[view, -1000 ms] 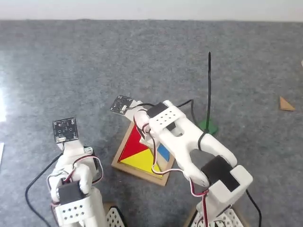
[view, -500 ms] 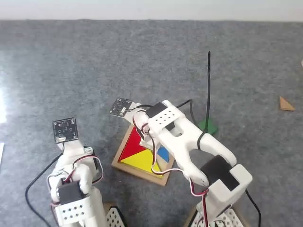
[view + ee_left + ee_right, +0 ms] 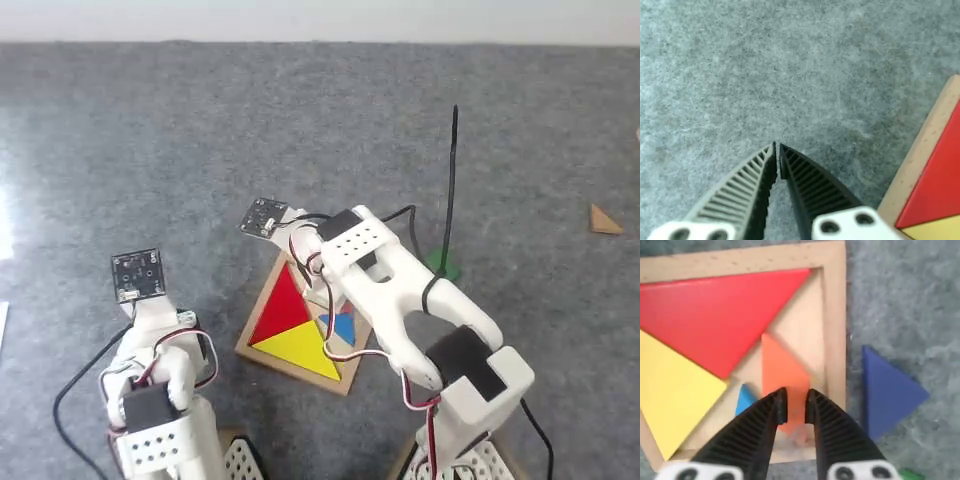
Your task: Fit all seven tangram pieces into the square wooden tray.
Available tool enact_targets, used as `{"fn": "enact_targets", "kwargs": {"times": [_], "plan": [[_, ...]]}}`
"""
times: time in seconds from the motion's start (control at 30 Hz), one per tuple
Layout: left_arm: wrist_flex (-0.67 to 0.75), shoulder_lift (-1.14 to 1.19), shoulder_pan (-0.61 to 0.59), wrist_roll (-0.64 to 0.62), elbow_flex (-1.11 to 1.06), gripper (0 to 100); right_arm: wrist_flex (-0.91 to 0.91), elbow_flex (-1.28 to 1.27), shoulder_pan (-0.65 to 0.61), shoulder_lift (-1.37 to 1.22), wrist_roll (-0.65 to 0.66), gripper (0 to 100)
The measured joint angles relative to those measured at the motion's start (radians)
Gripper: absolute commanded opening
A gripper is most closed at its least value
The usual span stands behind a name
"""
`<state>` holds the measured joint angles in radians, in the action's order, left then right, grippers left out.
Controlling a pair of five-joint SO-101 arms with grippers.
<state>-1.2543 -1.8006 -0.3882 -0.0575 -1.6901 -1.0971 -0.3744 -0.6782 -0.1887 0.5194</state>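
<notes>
The square wooden tray (image 3: 290, 366) lies between the two arms. It holds a red triangle (image 3: 725, 315), a yellow triangle (image 3: 675, 395), an orange parallelogram (image 3: 782, 367) and a light blue piece (image 3: 745, 399). My right gripper (image 3: 796, 395) hangs just over the orange piece, with a narrow gap between its fingers and nothing gripped. A dark blue triangle (image 3: 887, 390) rests on the carpet just outside the tray's rim (image 3: 834, 315). My left gripper (image 3: 777, 146) is shut over bare carpet, close to the tray's edge (image 3: 925, 150). The right arm (image 3: 365, 250) covers part of the tray.
A green piece lies right behind the right arm, under the arm's thin black cable. A small tan triangle (image 3: 603, 220) lies far off at the right edge of the grey carpet. The left arm (image 3: 150, 370) sits at the near left.
The right arm has shifted slightly to the right and away, uncovering more of the tray. The black cable now leans further right. The left arm has kept still.
</notes>
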Motion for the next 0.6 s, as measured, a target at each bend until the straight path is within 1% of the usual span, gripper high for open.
{"fn": "enact_targets", "kwargs": {"times": [0.07, 0.1, 0.27, 0.3, 0.4, 0.6], "plan": [[0.0, 0.0, 0.0, 0.0, 0.0, 1, -0.006, -0.009, 0.0, 0.025, 0.0, 5.8], [0.0, 0.0, 0.0, 0.0, 0.0, 1, -0.014, -0.026, -0.002, 0.04, -0.003, 7.9], [0.0, 0.0, 0.0, 0.0, 0.0, 1, -0.031, -0.084, -0.005, 0.095, -0.087, 25.2], [0.0, 0.0, 0.0, 0.0, 0.0, 1, -0.031, -0.087, -0.011, 0.098, -0.101, 26.2], [0.0, 0.0, 0.0, 0.0, 0.0, 1, -0.031, -0.092, -0.052, 0.098, -0.157, 24.1], [0.0, 0.0, 0.0, 0.0, 0.0, 1, -0.002, -0.061, -0.078, 0.084, -0.331, 22.1]]}}
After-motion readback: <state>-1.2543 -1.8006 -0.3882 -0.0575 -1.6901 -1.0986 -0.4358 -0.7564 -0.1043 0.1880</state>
